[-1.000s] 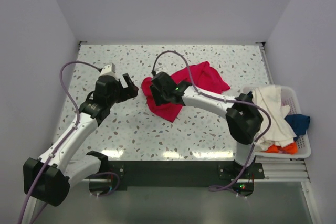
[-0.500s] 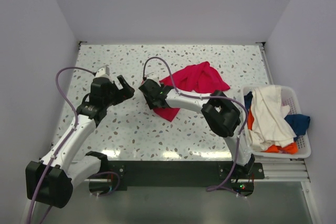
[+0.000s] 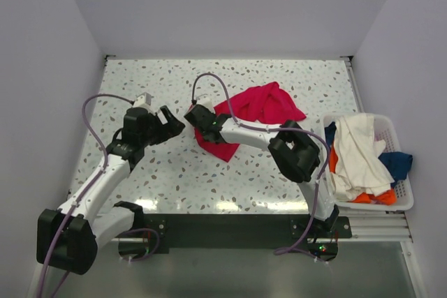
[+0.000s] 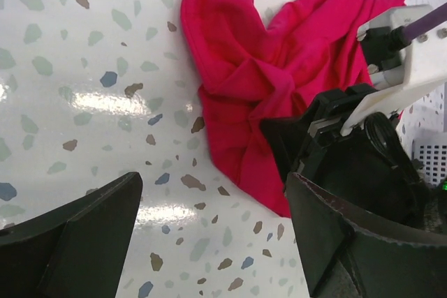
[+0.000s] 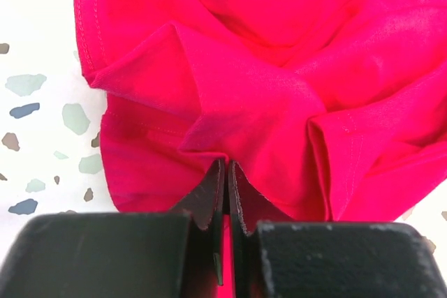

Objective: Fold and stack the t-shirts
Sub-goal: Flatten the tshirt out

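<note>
A crimson-red t-shirt [image 3: 269, 106] lies crumpled on the speckled table [image 3: 174, 172], near its middle. My right gripper [image 3: 199, 118] is at the shirt's left end, low on the cloth. In the right wrist view its jaws [image 5: 227, 165] are pressed together with a raised fold of the red t-shirt [image 5: 265, 47] pinched at their tips. My left gripper [image 3: 174, 122] hovers just left of the shirt, open. In the left wrist view its fingers [image 4: 91, 221] stand wide over bare table, with the red t-shirt [image 4: 237, 68] and the right gripper [image 4: 335, 123] ahead of them.
A white slatted basket [image 3: 404, 185] stands at the table's right edge. It holds a cream-white t-shirt [image 3: 360, 148], a dark blue one [image 3: 398, 162] and an orange one [image 3: 374, 198]. White walls close in the left, back and right sides.
My right gripper has gone from open to shut on a fold at the shirt's left end. The left gripper has come down slightly and stays open.
</note>
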Available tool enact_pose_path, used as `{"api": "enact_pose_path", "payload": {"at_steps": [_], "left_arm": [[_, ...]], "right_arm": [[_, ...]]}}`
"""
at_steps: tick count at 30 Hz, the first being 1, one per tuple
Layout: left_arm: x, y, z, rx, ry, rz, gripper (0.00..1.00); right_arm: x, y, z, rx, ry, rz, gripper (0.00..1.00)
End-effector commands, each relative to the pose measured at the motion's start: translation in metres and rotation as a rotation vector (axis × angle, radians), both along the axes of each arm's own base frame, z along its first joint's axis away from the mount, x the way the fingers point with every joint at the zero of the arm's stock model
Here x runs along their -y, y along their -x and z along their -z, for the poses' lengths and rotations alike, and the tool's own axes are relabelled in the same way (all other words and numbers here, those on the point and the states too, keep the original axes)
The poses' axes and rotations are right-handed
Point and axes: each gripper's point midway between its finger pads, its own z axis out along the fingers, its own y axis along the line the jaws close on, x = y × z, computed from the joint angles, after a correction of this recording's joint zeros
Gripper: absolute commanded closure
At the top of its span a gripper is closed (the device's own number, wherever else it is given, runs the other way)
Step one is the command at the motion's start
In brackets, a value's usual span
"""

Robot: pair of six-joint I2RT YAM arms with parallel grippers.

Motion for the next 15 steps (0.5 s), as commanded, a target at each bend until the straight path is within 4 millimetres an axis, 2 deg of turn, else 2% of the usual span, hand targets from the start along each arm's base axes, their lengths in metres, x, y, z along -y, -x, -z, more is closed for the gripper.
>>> {"api": "enact_pose_path", "payload": {"at_steps": [1,4,5,6,8,9,10,11,12,13,15], "left_arm": [[0.018,-0.005,0.002,0.028,0.093,0.062,0.11],[0.026,0.001,0.021,-0.016,0.130,0.089,0.14],[0.029,0.000,0.021,-0.007,0.143,0.102,0.14],[0.031,-0.001,0.025,-0.014,0.146,0.106,0.14],[0.038,0.000,0.028,-0.008,0.145,0.123,0.15],[0.039,-0.002,0.031,-0.010,0.138,0.118,0.15],[0.046,0.000,0.033,-0.013,0.131,0.134,0.15],[0.049,-0.002,0.034,-0.013,0.128,0.135,0.15],[0.050,-0.004,0.041,-0.031,0.113,0.127,0.15],[0.055,-0.004,0.043,-0.034,0.110,0.136,0.15],[0.058,-0.010,0.049,-0.044,0.100,0.117,0.16]], "right_arm": [[-0.005,-0.011,-0.047,0.069,-0.098,0.014,1.00],[0.011,-0.014,-0.066,0.089,-0.103,0.041,1.00],[0.018,-0.016,-0.082,0.105,-0.123,0.055,1.00],[0.025,-0.018,-0.090,0.114,-0.126,0.069,1.00],[0.049,-0.028,-0.110,0.134,-0.129,0.114,1.00],[0.059,-0.029,-0.130,0.160,-0.150,0.126,1.00],[0.078,-0.036,-0.139,0.168,-0.149,0.158,1.00],[0.088,-0.038,-0.147,0.177,-0.153,0.175,1.00],[0.099,-0.038,-0.165,0.202,-0.168,0.185,1.00],[0.116,-0.042,-0.171,0.211,-0.154,0.216,1.00],[0.133,-0.044,-0.185,0.237,-0.141,0.240,1.00]]}}
